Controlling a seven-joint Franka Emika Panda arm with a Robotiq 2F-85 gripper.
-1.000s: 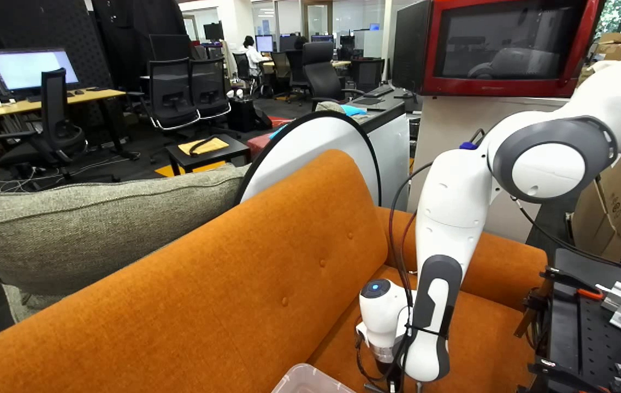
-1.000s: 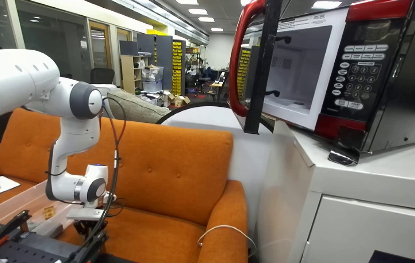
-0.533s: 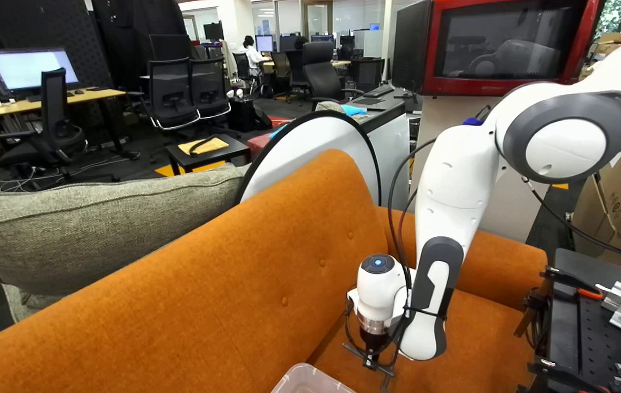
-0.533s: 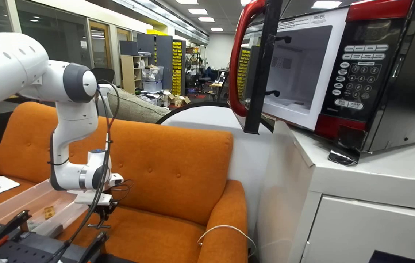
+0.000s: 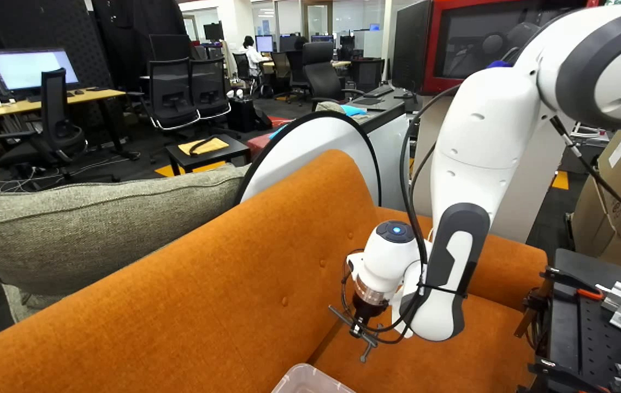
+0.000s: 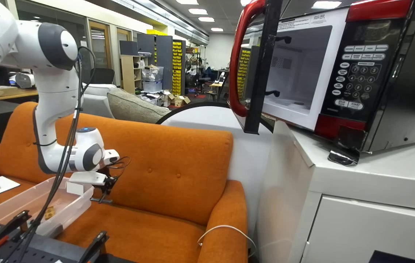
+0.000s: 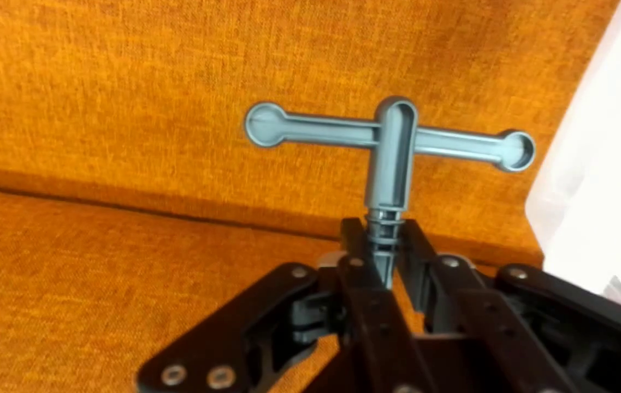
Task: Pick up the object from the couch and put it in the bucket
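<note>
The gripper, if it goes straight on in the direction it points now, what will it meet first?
Probably the orange couch seat; the grey T-shaped piece held in the gripper would touch it first. The depth is hard to judge.

the robot arm (image 5: 474, 131) is higher than a second ago, its hand (image 7: 382, 232) lifting a grey t-shaped piece (image 7: 392, 158) further above the seat of the orange couch (image 6: 149, 233). the hand, nearly upright before, now leans. in an exterior view, more of the clear plastic bucket (image 6: 72, 211) shows; in an exterior view, the arm hides more of the red microwave (image 5: 460, 41).
</note>
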